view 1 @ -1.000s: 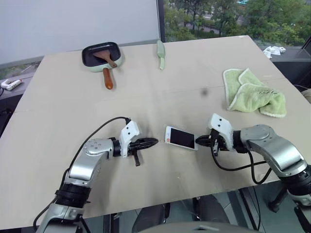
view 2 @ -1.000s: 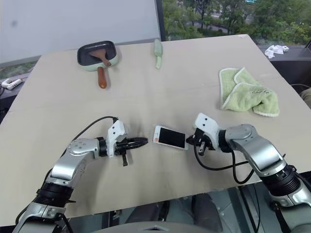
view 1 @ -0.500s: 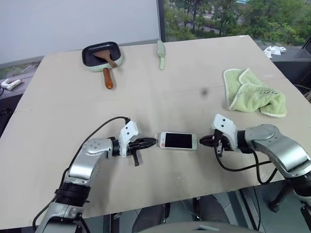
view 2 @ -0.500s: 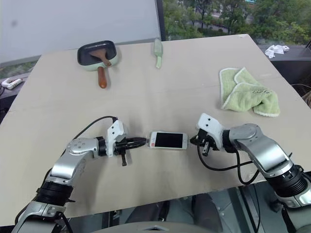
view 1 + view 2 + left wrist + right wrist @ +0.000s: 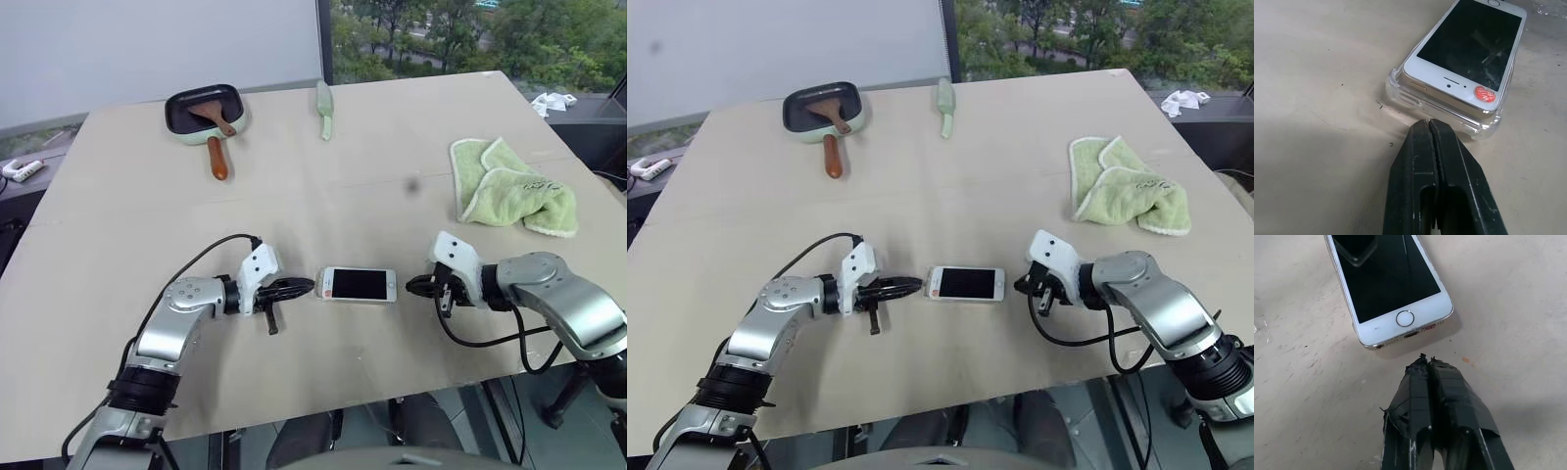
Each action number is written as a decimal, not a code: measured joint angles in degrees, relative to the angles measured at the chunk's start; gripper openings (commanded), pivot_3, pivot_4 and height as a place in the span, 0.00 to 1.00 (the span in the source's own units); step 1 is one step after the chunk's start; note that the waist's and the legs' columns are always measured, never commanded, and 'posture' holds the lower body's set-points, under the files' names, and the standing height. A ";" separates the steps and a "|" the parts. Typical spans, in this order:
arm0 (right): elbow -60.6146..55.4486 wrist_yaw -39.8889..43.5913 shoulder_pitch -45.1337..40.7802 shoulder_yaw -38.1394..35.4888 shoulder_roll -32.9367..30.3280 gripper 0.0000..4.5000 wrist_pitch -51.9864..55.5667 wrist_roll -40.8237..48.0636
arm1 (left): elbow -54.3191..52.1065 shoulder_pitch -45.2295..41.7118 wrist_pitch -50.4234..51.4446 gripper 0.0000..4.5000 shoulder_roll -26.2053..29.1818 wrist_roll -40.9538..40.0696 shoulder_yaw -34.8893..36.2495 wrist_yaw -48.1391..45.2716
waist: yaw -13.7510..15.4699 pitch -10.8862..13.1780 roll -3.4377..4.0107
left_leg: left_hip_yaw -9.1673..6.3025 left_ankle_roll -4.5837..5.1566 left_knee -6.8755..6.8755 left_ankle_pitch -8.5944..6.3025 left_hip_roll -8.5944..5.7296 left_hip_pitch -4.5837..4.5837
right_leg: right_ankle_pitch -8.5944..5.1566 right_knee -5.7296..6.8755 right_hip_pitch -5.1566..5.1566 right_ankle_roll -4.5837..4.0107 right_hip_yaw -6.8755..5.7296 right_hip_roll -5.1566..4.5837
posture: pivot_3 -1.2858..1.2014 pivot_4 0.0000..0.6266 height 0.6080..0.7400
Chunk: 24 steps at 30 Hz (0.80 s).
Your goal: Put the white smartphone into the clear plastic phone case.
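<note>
Near the table's [image 5: 118,196] front edge, the white smartphone [image 5: 359,284] lies half-seated in the clear plastic phone case [image 5: 1400,95] between the closed left gripper [image 5: 306,286] and closed right gripper [image 5: 411,286]; an uneven push could skid both away.

- I work in what looks like a test room or lab in an office building, not a home.
- My bench is a big plain beige table [image 5: 294,196], bare board with visible seams, standing free on dark flooring.
- What lies on it is a mixed lot: a small pan [image 5: 204,111] with a wooden spatula [image 5: 214,114] in it, a pale green utensil [image 5: 324,110], a green towel [image 5: 509,188].
- Behind the table is a blank pale wall [image 5: 147,44], and beside it a large window [image 5: 470,34] looking out on treetops, so I am on an upper floor.
- A white power strip [image 5: 22,170] sits on a ledge past the table's left edge.
</note>
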 measured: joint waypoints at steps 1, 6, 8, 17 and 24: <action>0.00 0.00 0.00 0.00 0.00 0.01 0.00 0.00 | 0.00 0.01 -0.04 0.00 0.00 0.05 0.00 0.00 | 0.00 0.00 0.00 | 0.00 0.00 0.00 0.00 0.00 0.00 | 0.00 0.00 0.00 0.00 0.00 0.00 | 0.52 0.24 1.00; 0.00 0.00 0.00 0.00 0.00 0.01 0.04 0.00 | 0.00 0.01 -0.40 0.00 -0.01 0.28 -0.07 0.01 | 0.01 0.00 0.00 | 0.00 0.00 0.00 0.00 0.00 0.00 | 0.00 0.00 0.00 0.00 0.00 0.00 | 0.52 0.24 1.00; 0.00 0.00 0.00 0.00 0.01 0.01 0.06 0.00 | 0.00 0.01 -0.43 0.00 -0.01 0.30 -0.08 0.01 | 0.02 0.00 0.00 | 0.00 0.00 0.00 0.00 0.00 0.00 | 0.00 0.00 0.00 0.00 0.00 0.00 | 0.52 0.24 1.00; 0.00 -0.30 -0.03 0.09 0.67 0.01 0.10 -0.01 | -0.17 0.72 -1.17 0.00 0.24 0.27 0.00 0.37 | -0.18 0.00 0.00 | 0.00 0.00 0.00 0.00 0.00 0.01 | 0.00 0.00 0.00 0.00 0.01 0.00 | 0.52 0.24 1.00; 0.00 -0.44 -0.04 0.10 0.83 0.01 0.13 -0.01 | -0.89 1.58 -1.20 0.00 1.18 0.11 0.52 0.46 | -0.90 0.00 0.00 | 0.00 0.00 -0.01 0.00 0.00 0.00 | 0.00 0.00 0.00 0.00 0.01 0.00 | 0.52 0.24 1.00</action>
